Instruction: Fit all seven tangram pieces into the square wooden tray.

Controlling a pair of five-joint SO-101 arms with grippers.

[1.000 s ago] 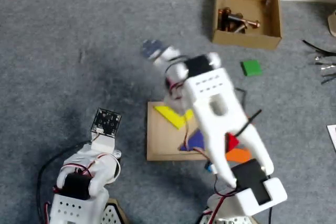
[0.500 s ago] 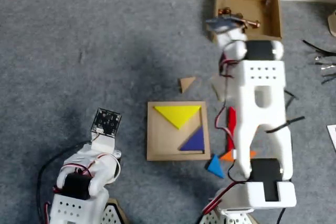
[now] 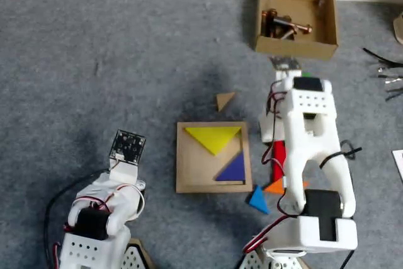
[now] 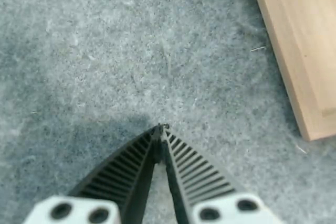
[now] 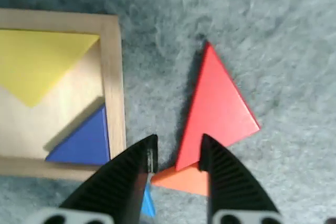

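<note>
Two triangles lie in the wooden tray (image 3: pixel 181 155): yellow triangle (image 3: pixel 213 137) and dark blue triangle (image 3: pixel 233 169). A cardboard box (image 3: pixel 295 48) holds metal parts (image 3: pixel 283 24). On grey carpet (image 3: pixel 94 61) just beside the tray, the red triangle (image 5: pixel 218 108) lies long edge along the tray's side, tip toward the box. The right gripper (image 5: pixel 177 142) hovers over it, slightly parted and empty. The left gripper (image 4: pixel 161 128) is closed on nothing.

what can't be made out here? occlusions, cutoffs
High view: red triangle sits mostly under the right arm.
Right wrist view: orange piece is partly behind the fingers, so its shape is unclear.
Right wrist view: light blue triangle is partly hidden by a finger.
Left wrist view: wooden tray runs off the edge.
</note>
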